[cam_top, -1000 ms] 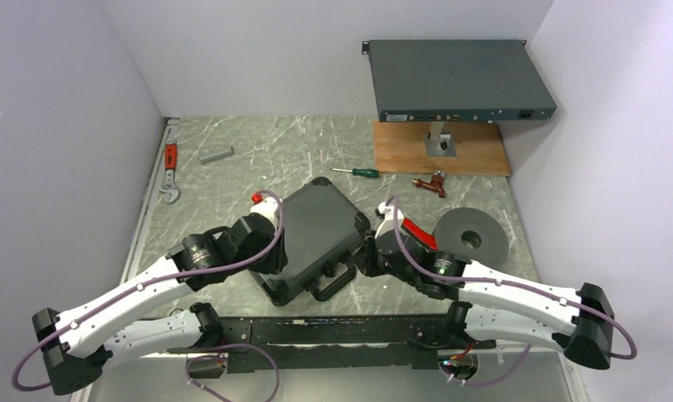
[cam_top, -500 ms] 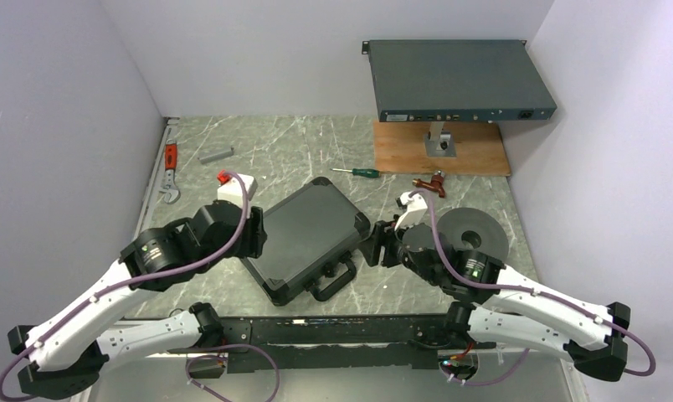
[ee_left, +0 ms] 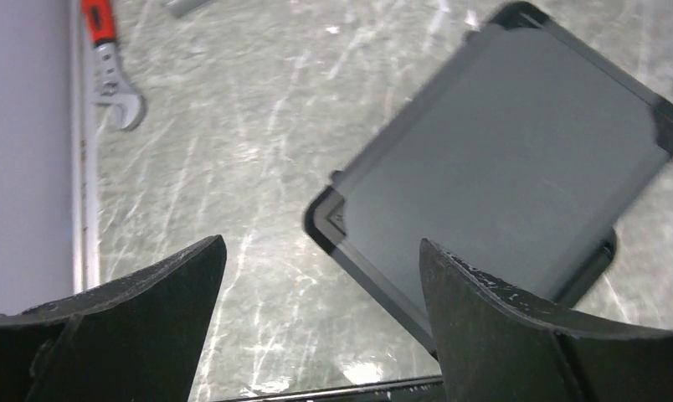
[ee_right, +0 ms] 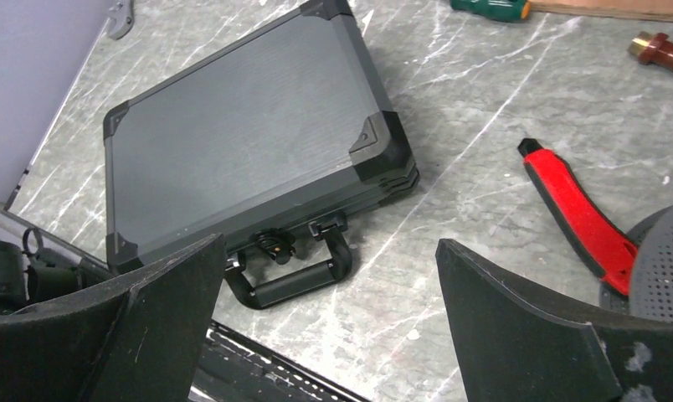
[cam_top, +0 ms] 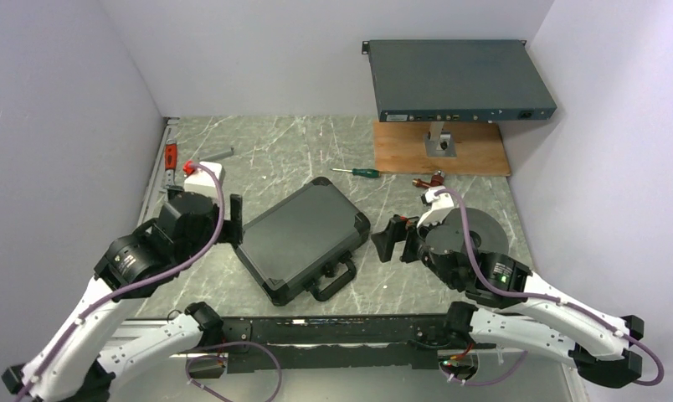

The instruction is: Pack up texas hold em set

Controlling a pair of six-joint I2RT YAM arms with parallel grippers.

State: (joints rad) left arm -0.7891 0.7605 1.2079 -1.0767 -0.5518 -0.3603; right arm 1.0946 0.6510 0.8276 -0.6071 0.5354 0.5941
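The texas hold em set's black briefcase (cam_top: 304, 239) lies shut and flat on the marble table, its handle (cam_top: 333, 280) toward the arms. It fills the upper right of the left wrist view (ee_left: 500, 159), and the right wrist view shows the lid (ee_right: 233, 142) and the handle (ee_right: 291, 280). My left gripper (cam_top: 235, 216) hovers just off the case's left edge, open with nothing between its fingers (ee_left: 321, 247). To the right of the case my right gripper (cam_top: 396, 239) is also open and empty (ee_right: 331, 247), and touches nothing.
A large grey disc (cam_top: 484, 234) sits under the right arm beside a red-handled tool (ee_right: 580, 213). A green-handled screwdriver (cam_top: 362, 172) and a brass valve (cam_top: 425, 180) lie behind. A wrench (cam_top: 171, 167) and a grey bar (cam_top: 220, 153) lie far left. A rack unit (cam_top: 459, 79) stands on a wooden board (cam_top: 475, 151).
Both grippers have opened and drawn back from the briefcase, the left one up and to the left, the right one to the right. The case has not moved and lies free.
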